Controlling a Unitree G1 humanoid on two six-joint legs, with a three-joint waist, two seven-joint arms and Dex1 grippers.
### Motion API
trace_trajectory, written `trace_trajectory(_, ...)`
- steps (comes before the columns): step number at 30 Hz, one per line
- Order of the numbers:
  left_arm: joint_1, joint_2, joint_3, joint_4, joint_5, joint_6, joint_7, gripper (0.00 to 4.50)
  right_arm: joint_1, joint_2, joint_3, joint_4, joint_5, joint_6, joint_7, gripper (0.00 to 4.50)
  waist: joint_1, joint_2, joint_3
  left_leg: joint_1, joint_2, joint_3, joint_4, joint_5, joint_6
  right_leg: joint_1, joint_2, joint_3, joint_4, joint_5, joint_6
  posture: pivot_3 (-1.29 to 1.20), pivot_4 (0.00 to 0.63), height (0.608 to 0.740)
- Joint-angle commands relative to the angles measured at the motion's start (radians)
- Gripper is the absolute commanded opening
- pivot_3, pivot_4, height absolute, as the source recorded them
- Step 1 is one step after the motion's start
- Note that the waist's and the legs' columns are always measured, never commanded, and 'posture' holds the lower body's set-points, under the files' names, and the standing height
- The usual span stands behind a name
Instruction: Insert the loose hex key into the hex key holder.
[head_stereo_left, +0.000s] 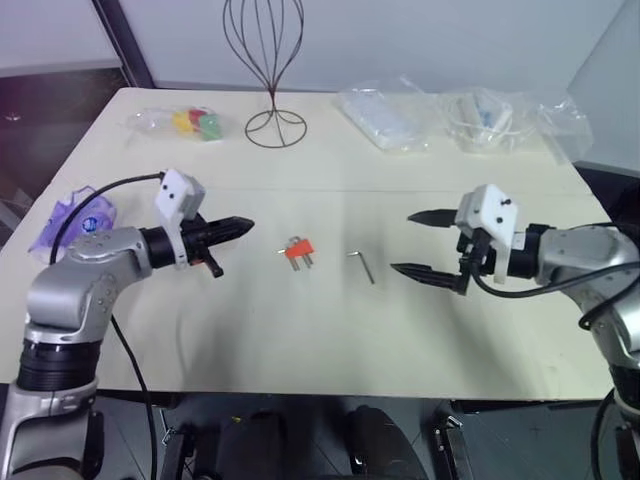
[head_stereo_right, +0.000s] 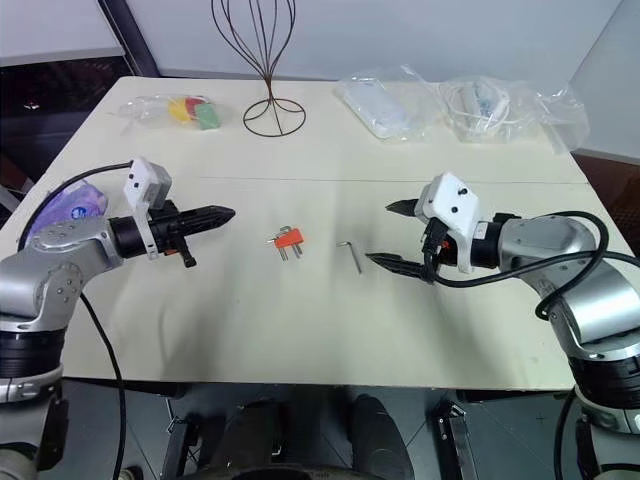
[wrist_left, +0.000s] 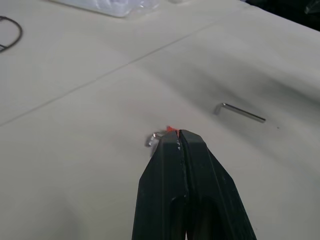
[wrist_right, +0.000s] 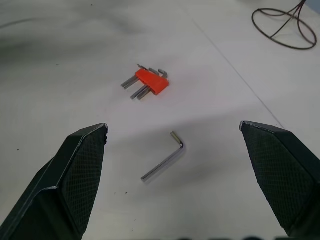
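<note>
our right gripper (head_stereo_left: 428, 243), jaws wide apart, sits just right of the loose hex key (head_stereo_left: 362, 265) at frame centre. the key's long axis runs up-down. the left gripper (head_stereo_left: 240, 227), jaws together, hangs farther left, beyond the hex key holder (head_stereo_left: 298, 251).

A pale table (head_stereo_left: 330, 320) carried everything. Near its middle lay the holder (head_stereo_left: 298, 250), with the key (head_stereo_left: 362, 265) flat just to its right, the two apart. A wire stand (head_stereo_left: 274, 70) stood at the far edge. Left of it sat a clear bag of coloured pieces (head_stereo_left: 190, 122), and to its right two clear plastic bags (head_stereo_left: 385, 115) (head_stereo_left: 490, 120). A purple packet (head_stereo_left: 75, 218) lay at the left edge.
</note>
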Motion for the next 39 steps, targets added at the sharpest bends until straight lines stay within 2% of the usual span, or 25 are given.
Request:
trace_trajectory(1,0.012,0.022,0.005,-0.042,0.004,-0.028,-0.014,0.00,-0.019,-0.012,-0.029,-0.020,0.007,-0.015,-0.001,4.43,0.000,0.000,0.000,0.000,0.000,0.000,0.000,0.000,0.000,0.000,0.000,0.000,0.000,0.000,0.000,0.00,0.150,0.740)
trace_trajectory(22,0.013,-0.022,-0.011,-0.068,0.001,-0.005,0.044,0.00,-0.036,0.014,0.010,0.016,-0.041,-0.061,-0.040,4.43,0.001,0.000,0.000,0.000,0.000,0.000,0.000,0.000,0.000,0.000,0.000,0.000,0.000,0.000,0.000,0.00,0.150,0.740)
trace_trajectory(32,0.027,-0.024,0.001,-0.112,-0.005,0.016,0.098,0.00,-0.064,0.078,0.058,0.061,-0.100,-0.110,-0.080,4.43,0.000,0.000,0.000,0.000,0.001,0.000,0.000,0.000,0.000,0.000,0.000,0.000,0.000,0.000,0.000,0.00,0.150,0.740)
trace_trajectory(39,0.032,-0.016,0.000,-0.122,-0.002,0.017,0.127,0.00,-0.110,0.190,0.145,0.144,-0.215,-0.182,-0.169,4.43,-0.002,0.000,0.000,0.000,0.001,0.000,0.000,0.000,0.000,-0.001,0.000,0.000,0.001,0.000,0.000,0.00,0.150,0.740)
